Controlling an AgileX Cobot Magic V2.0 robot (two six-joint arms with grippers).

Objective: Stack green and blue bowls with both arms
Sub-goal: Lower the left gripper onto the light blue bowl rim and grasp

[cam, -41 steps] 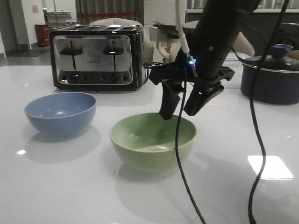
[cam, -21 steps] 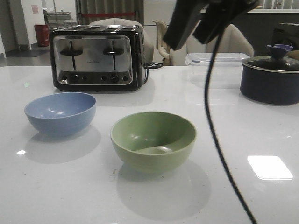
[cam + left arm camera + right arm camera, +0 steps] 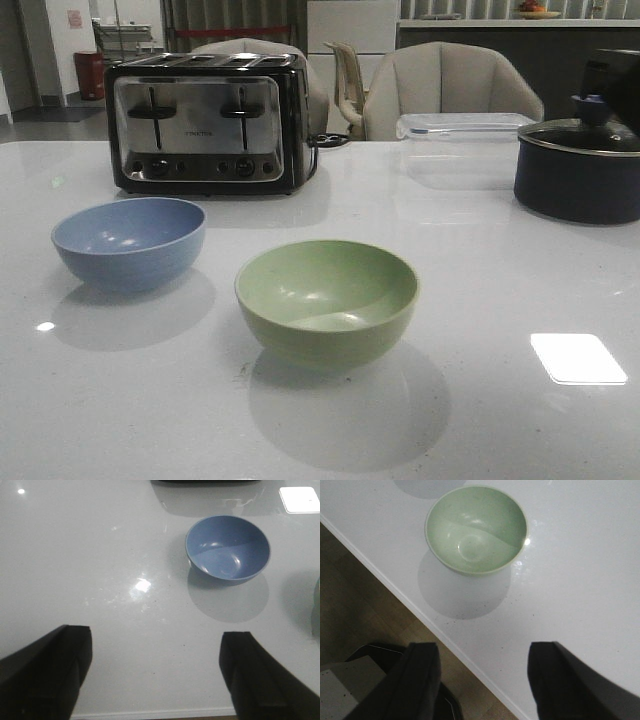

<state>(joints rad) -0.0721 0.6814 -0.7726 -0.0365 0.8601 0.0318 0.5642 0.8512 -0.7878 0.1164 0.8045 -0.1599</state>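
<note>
The pale green bowl (image 3: 327,302) stands upright and empty on the white table near its front middle. It also shows in the right wrist view (image 3: 476,529). The dusty blue bowl (image 3: 129,241) stands upright and empty to its left, apart from it, and shows in the left wrist view (image 3: 227,548). Only a bit of the right arm shows in the front view, at its right edge. My left gripper (image 3: 156,672) is open and empty, high over the table edge, well short of the blue bowl. My right gripper (image 3: 482,677) is open and empty above the table's edge, short of the green bowl.
A chrome toaster (image 3: 208,122) stands at the back left. A dark lidded pot (image 3: 580,165) sits at the back right, with a clear plastic box (image 3: 456,148) beside it. Chairs stand behind the table. The table edge (image 3: 395,582) and floor show in the right wrist view.
The right arm, which hung open over the green bowl a second ago, has risen and moved right, almost out of the front view. Both bowls have stayed in place.
</note>
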